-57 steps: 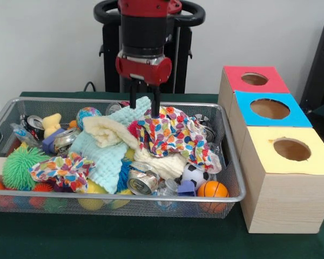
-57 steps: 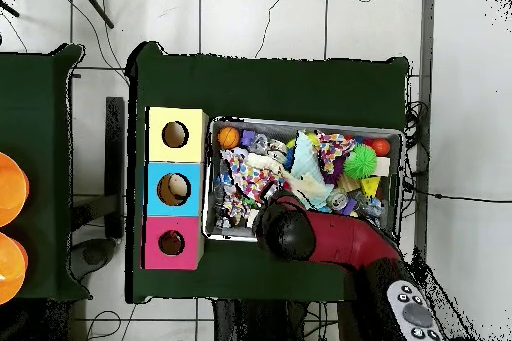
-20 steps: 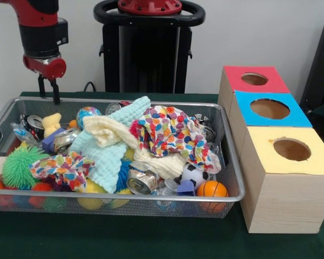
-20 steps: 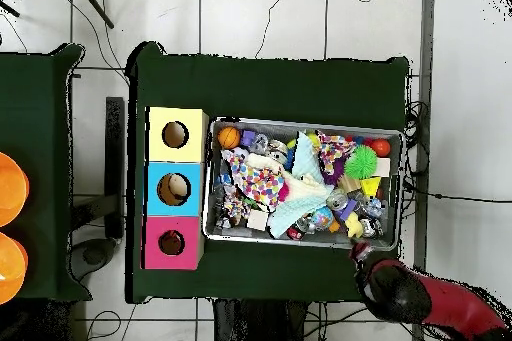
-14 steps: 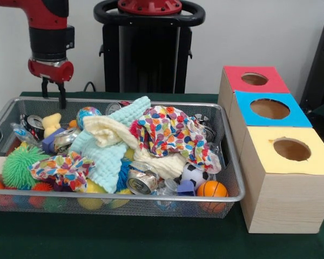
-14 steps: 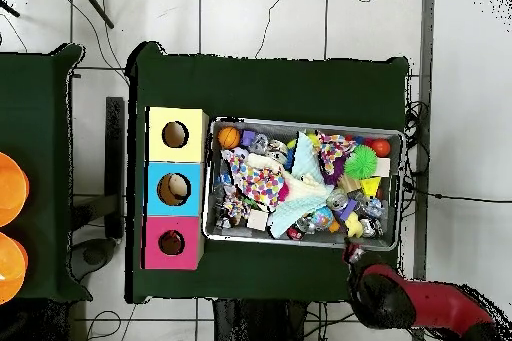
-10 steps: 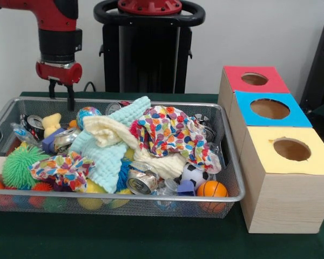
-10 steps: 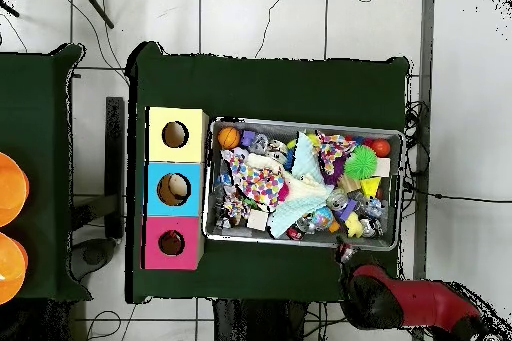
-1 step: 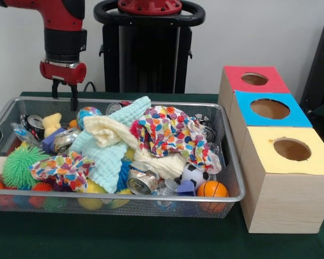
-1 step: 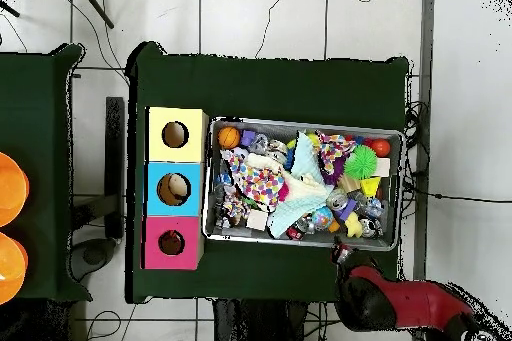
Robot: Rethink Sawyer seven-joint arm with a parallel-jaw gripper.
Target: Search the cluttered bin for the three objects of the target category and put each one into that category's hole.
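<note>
The gripper hangs empty over the bin's far rim, jaws almost fully open; the bin looks full, so sorting into the boxes seems barely begun.

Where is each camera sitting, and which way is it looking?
Front view: sits across the table, facing the robot; it sees the wire bin, the three boxes, and the red arm with its end effector above the bin's far corner.
Overhead view: sits above, looking straight down; the arm shows near the bottom edge.
Both share the bin, boxes and arm.
</note>
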